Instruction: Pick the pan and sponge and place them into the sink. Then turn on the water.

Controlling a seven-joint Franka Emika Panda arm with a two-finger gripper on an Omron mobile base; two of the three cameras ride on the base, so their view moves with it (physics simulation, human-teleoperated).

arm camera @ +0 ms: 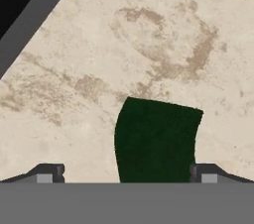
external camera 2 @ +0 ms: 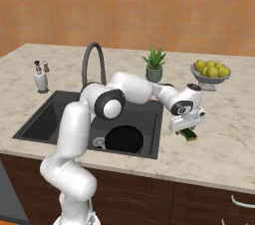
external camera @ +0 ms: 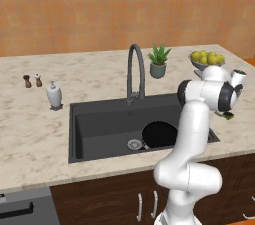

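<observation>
So the pan [external camera: 160, 135] is already sitting in the sink [external camera: 99, 119], down in the right half of the basin just beside the drain [external camera: 135, 144], which means we're on the sponge step now. The sponge [arm camera: 156, 139] is on the counter [arm camera: 163, 34] to the right of the sink, dark green side facing up, and we've got the gripper [external camera 2: 188, 130] hanging right over it. From the hand view the two fingertips [arm camera: 47, 173] are spread wide, one on each side of the sponge with a clear gap only at the left one, so nothing is pinched yet. The sponge looks a bit off-centre, closer to the right-hand tip than the left in that view, and its edges aren't quite square to the tips. In the right base view the hand looks very low, close to touching the sponge, though we can't tell the exact height. What the next move needs, we reckon: drop the last little bit so the tips straddle the block, close on it, lift, then carry it left over the sink rim and let go. After that it's the faucet [external camera: 135, 72], and no water is running from it yet. The fruit bowl [external camera 2: 209, 73] and plant [external camera 2: 154, 65] sit behind, well clear of the path.
</observation>
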